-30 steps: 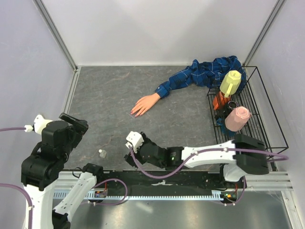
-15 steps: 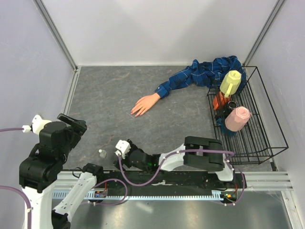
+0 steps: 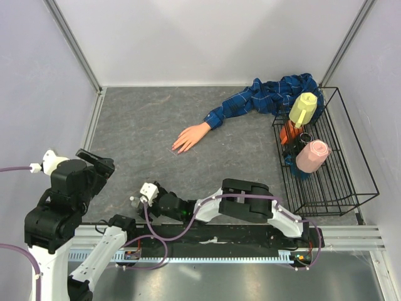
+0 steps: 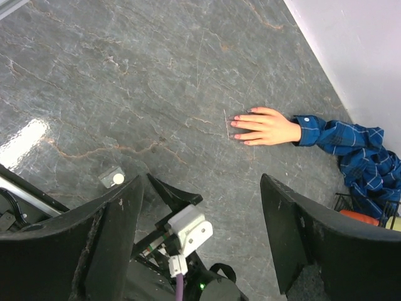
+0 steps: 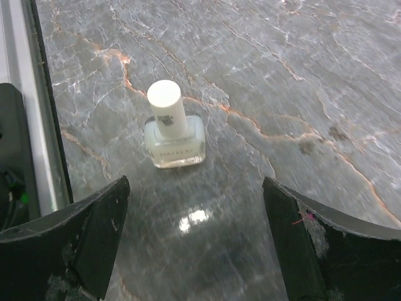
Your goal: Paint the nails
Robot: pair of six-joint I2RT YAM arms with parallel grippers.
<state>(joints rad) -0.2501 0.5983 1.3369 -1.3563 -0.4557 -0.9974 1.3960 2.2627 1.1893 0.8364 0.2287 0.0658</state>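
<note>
Nails (image 4: 237,128) are too small here to judge for paint; the step in hand looks like fetching the polish. Nearest the bases, the right gripper (image 5: 197,244) sits low over the table (image 5: 313,75), jaws spread wide and empty. The bottle (image 5: 173,135) stands upright just ahead of them, not yet between. Next it should ease forward until the jaws flank the bottle, then close without tipping it. The left gripper (image 4: 200,226) hangs high, also wide open and holding nothing. Farther out, mid-table and well apart from the bottle, the hand (image 3: 191,137) lies flat. Its long axis runs diagonally from the sleeve (image 3: 244,100) at far right toward near left, so the nails point toward the left arm's side.
</note>
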